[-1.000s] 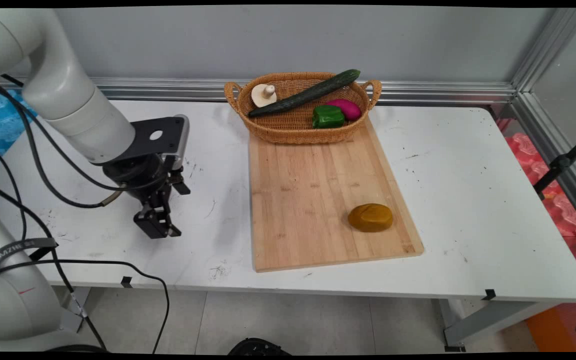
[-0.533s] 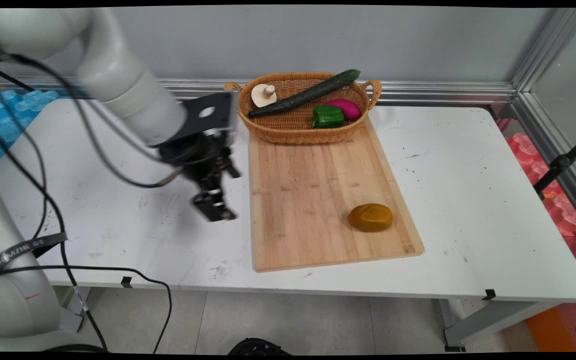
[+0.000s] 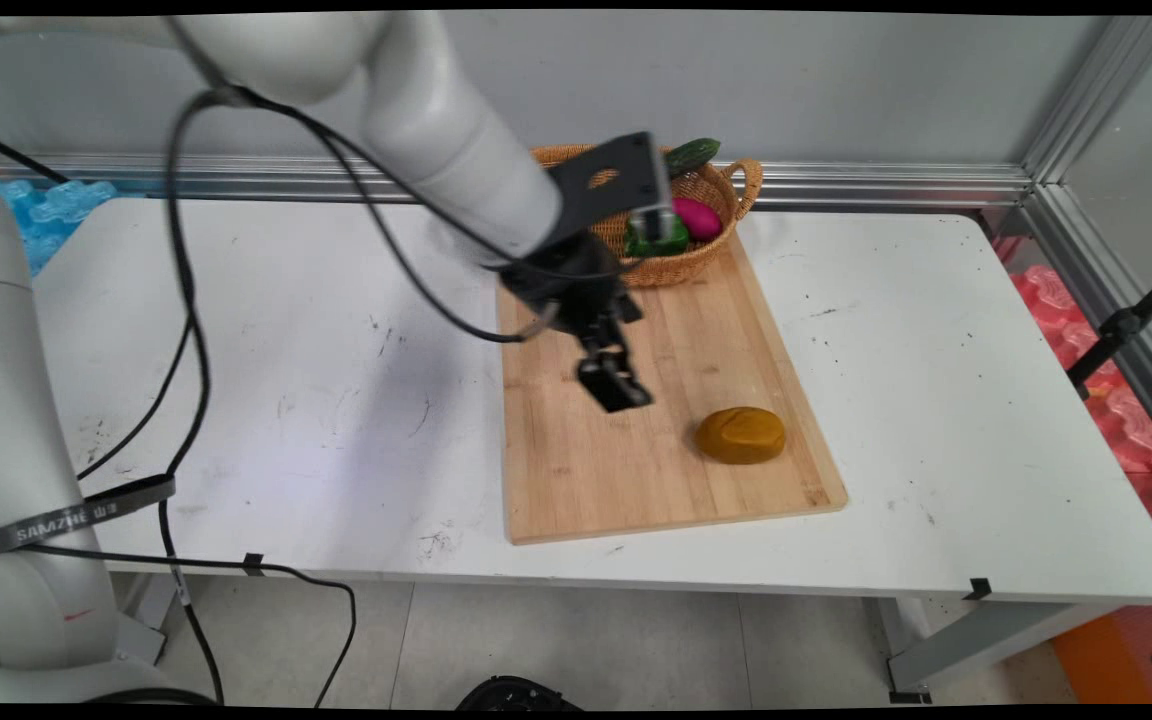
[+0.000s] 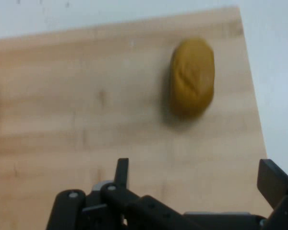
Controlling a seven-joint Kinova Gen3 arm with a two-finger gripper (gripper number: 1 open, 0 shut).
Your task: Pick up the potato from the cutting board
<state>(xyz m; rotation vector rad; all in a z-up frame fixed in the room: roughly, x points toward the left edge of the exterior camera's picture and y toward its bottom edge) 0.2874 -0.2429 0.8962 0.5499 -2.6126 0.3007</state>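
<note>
My gripper [image 3: 616, 386] hangs open over the middle of the wooden cutting board [image 3: 626, 480], holding nothing. A brown potato [image 3: 741, 435] lies on the board's near right part, a short way right of the gripper and apart from it. In the hand view the potato [image 4: 192, 76] sits ahead of the fingers on the board [image 4: 62, 105], right of centre; the gripper [image 4: 197, 175] shows two fingers spread wide with bare wood between them.
A wicker basket [image 3: 736, 195] stands at the board's far end, partly hidden by my arm. In it I see a green pepper [image 3: 671, 242], a magenta vegetable [image 3: 699, 217] and a cucumber's tip [image 3: 693, 153]. The white table [image 3: 936, 400] extends on both sides.
The arm has swung right, carrying the gripper from the bare table left of the board to above the board's middle, nearer the potato. It now hides part of the basket.
</note>
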